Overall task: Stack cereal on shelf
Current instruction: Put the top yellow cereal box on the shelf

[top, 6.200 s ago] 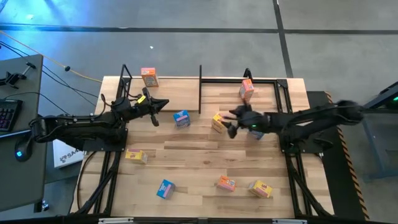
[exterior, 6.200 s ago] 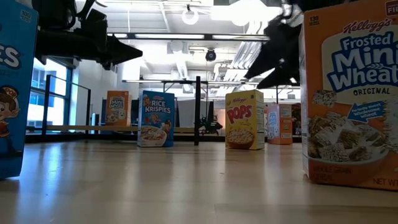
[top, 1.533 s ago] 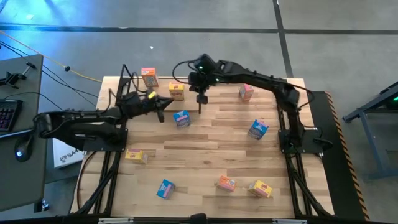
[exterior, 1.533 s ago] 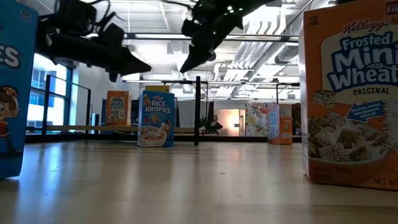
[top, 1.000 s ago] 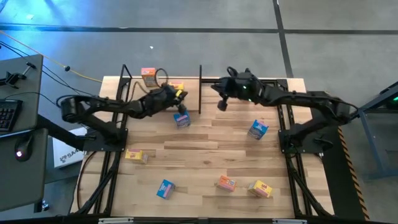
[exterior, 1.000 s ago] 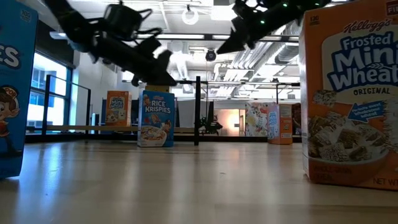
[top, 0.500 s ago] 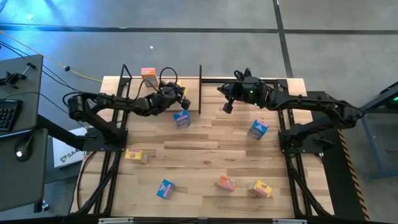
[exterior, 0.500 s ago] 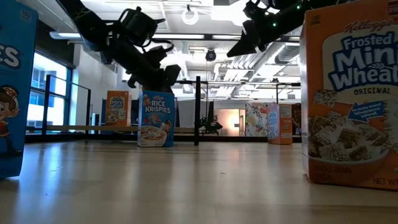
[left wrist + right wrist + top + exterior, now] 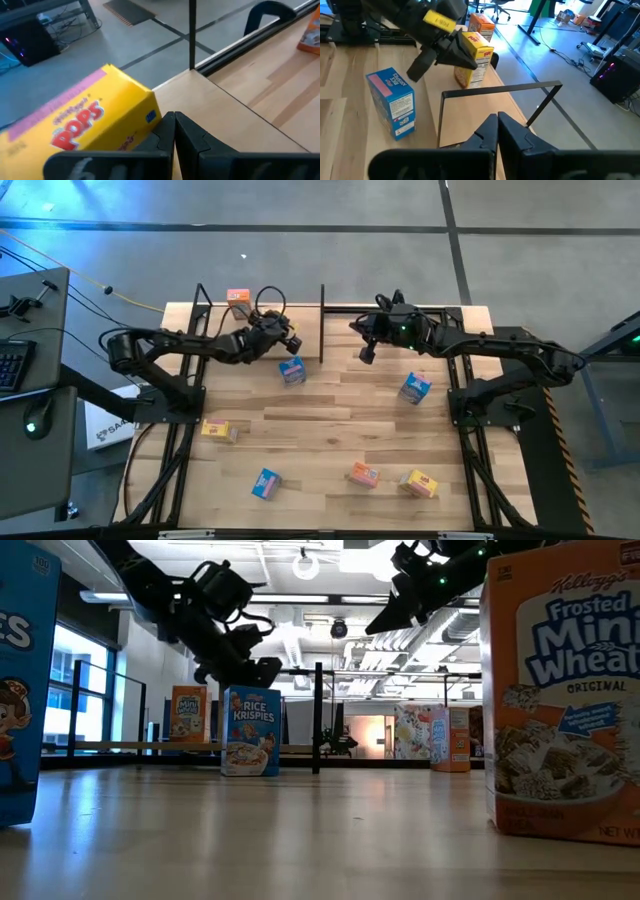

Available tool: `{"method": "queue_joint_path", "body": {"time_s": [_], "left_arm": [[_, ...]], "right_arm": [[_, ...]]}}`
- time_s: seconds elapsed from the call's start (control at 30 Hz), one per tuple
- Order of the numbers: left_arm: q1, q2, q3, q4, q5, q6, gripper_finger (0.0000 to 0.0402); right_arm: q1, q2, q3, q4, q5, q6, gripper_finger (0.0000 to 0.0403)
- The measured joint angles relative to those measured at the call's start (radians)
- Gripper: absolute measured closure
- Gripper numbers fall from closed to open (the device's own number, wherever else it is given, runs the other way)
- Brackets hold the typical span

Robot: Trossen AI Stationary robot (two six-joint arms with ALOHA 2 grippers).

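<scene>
A yellow cereal box (image 9: 90, 120) stands upright on the shelf (image 9: 500, 90) at the table's far edge, with an orange box (image 9: 481, 25) to its left. My left gripper (image 9: 290, 341) is shut, with its tips against the yellow box (image 9: 479, 70). A blue box (image 9: 292, 370) stands just near of it on the tabletop. My right gripper (image 9: 365, 354) hangs shut and empty above the table, right of the shelf's middle post (image 9: 322, 310). In the high view the left gripper hides the yellow box. My left gripper lies with the outer side of one shut finger (image 9: 165, 131) against the yellow box's narrow side (image 9: 150, 116), near its top. The fingers slant down from the table's left and near side. The box stands upright on its bottom end.
More cereal boxes are scattered on the tabletop: blue (image 9: 415, 387) at the right, yellow (image 9: 218, 430) at the left, and blue (image 9: 266, 483), orange (image 9: 364, 475) and yellow (image 9: 420, 483) near the front edge. Black shelf posts (image 9: 200, 295) rise along the far edge.
My left gripper has sunk a little beside the yellow box at the far edge. My right gripper has risen and then kept still. It has closed, while my left gripper has stayed shut.
</scene>
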Motion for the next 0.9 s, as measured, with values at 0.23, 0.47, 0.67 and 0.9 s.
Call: {"method": "queue_joint_path", "body": {"time_s": [0.23,0.47,0.67,0.9], "left_arm": [[-0.006,-0.14,0.0,-0.156,0.115,0.087,0.0401],[0.018,-0.192,-0.074,-0.236,0.224,0.124,0.0401],[0.053,-0.186,-0.155,-0.058,0.275,0.124,0.0401],[0.098,-0.18,-0.165,-0.02,0.276,0.148,0.0401]], "right_arm": [[0.0,0.0,0.0,0.0,-0.004,-0.007,0.0403],[0.0,0.0,0.0,0.0,-0.008,-0.023,0.0403],[0.0,0.0,0.0,0.0,-0.008,-0.03,0.0403],[0.0,0.0,0.0,0.0,-0.008,-0.03,0.0403]]}}
